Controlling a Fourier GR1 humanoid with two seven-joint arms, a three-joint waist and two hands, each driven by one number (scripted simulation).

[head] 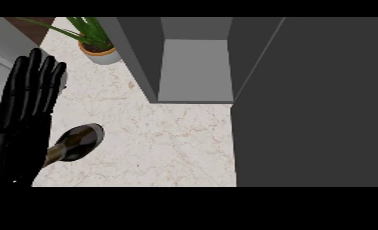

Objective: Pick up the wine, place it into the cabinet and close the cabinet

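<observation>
Wine bottle (74, 144): sits on the counter (162, 144) down-left of the open cabinet (196, 69), not yet grasped; left hand (29, 99) farther left of the cabinet, fingers straight, empty; leaves lifting, placing, closing undone

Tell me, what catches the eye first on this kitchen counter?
The robot's black left hand stands open at the left edge, fingers up. Beside it, low on the pale counter, sits a dark wine bottle. At the top middle a grey cabinet gapes open, its door filling the right side.
</observation>
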